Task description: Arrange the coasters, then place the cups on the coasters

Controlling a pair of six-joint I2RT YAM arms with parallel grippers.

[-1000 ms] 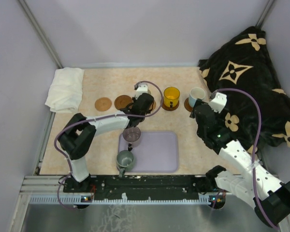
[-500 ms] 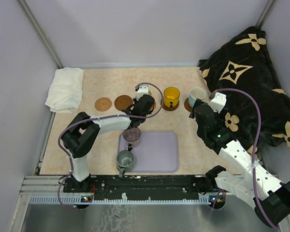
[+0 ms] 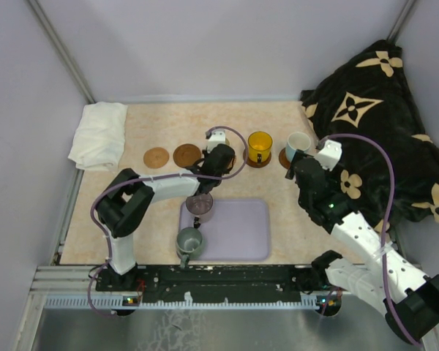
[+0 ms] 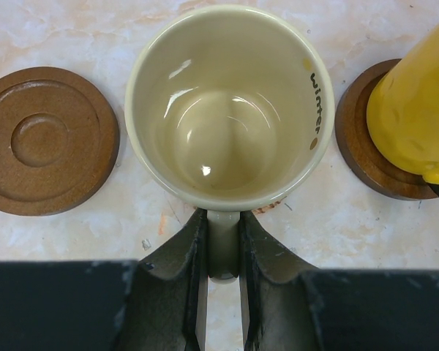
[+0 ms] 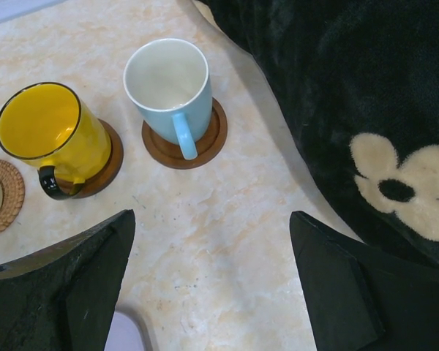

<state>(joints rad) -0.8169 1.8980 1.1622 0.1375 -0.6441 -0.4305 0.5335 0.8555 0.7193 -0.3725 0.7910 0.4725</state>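
My left gripper (image 4: 222, 219) is shut on the handle of the cream cup (image 4: 223, 110). A sliver of woven tan coaster (image 4: 272, 209) shows under the cup's rim; I cannot tell if the cup rests on it. An empty dark brown coaster (image 4: 51, 139) lies to its left. To its right the yellow cup (image 4: 417, 102) stands on a brown coaster (image 4: 362, 146). The white cup with a blue handle (image 5: 168, 80) stands on another coaster (image 5: 208, 139). My right gripper (image 5: 212, 227) hangs open over bare table. A purple cup (image 3: 200, 207) and a grey-green cup (image 3: 189, 243) are at the lavender tray (image 3: 238, 234).
A tan coaster (image 3: 156, 157) lies empty at the row's left end. A folded white towel (image 3: 99, 134) is at the back left. A black blanket with cream flowers (image 3: 373, 110) fills the right side, close to the white cup.
The left arm's elbow has swung slightly right and the wrist has crept a little nearer, still holding the cream cup. The right arm has not moved.
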